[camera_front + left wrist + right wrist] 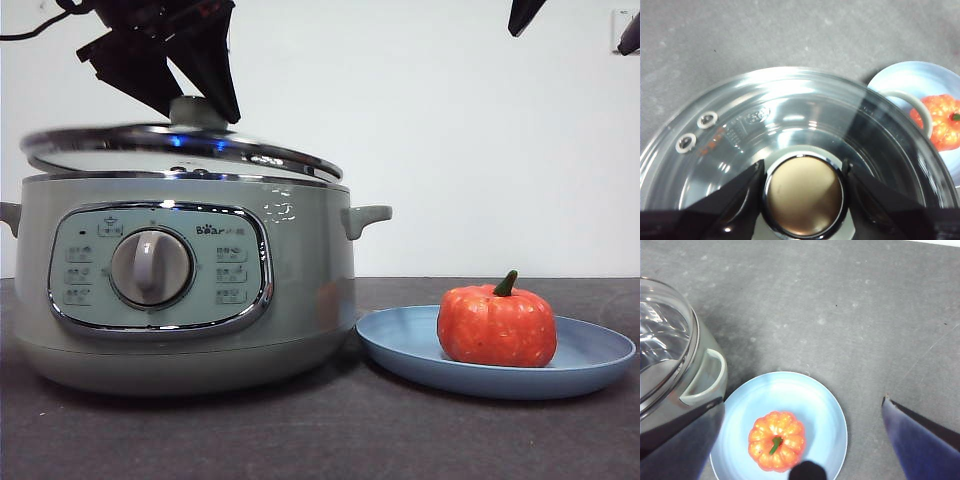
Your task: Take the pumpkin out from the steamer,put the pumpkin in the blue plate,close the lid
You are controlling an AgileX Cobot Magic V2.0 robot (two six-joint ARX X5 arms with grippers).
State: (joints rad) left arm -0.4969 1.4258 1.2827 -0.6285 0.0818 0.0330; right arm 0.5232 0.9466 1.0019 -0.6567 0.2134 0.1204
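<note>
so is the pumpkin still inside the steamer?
No, the pumpkin sits upright on the blue plate beside the steamer, as the front view shows.

pumpkin upright on blue plate, steamer just beside, lid held tilted just over it, right gripper jaws spread wide above

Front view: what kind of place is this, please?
Probably a test bench staged as a kitchen, not a real one: a cooker and a toy pumpkin on a blue plate sit on a bare grey table before a blank white wall.
</note>
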